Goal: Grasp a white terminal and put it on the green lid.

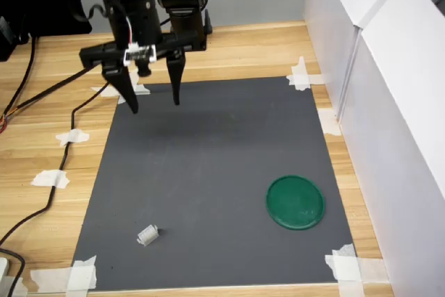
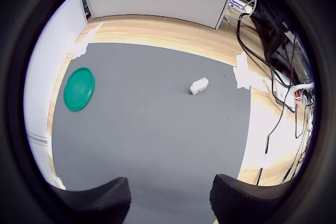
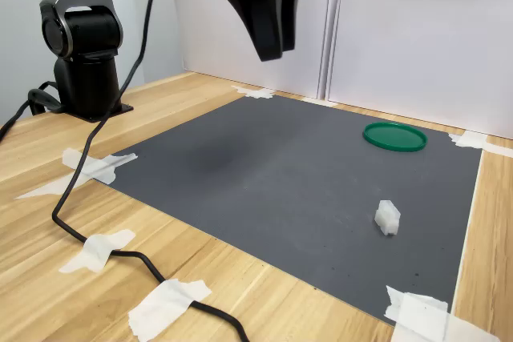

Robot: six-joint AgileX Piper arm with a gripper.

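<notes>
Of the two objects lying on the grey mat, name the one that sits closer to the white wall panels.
The green lid: the flat round disc lying near the panels. The white terminal, a small ridged block, lies toward the mat's opposite side.

wooden table point(image 1: 243, 50) | grey mat point(image 1: 208, 172) taped on it | black cable point(image 3: 96, 238) across wood

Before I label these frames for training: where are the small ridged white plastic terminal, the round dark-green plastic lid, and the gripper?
white terminal point(image 1: 147, 234), first exterior view, middle of its body.
green lid point(image 1: 295, 202), first exterior view, centre of the disc.
gripper point(image 1: 154, 106), first exterior view, midway between fingertips.
</notes>
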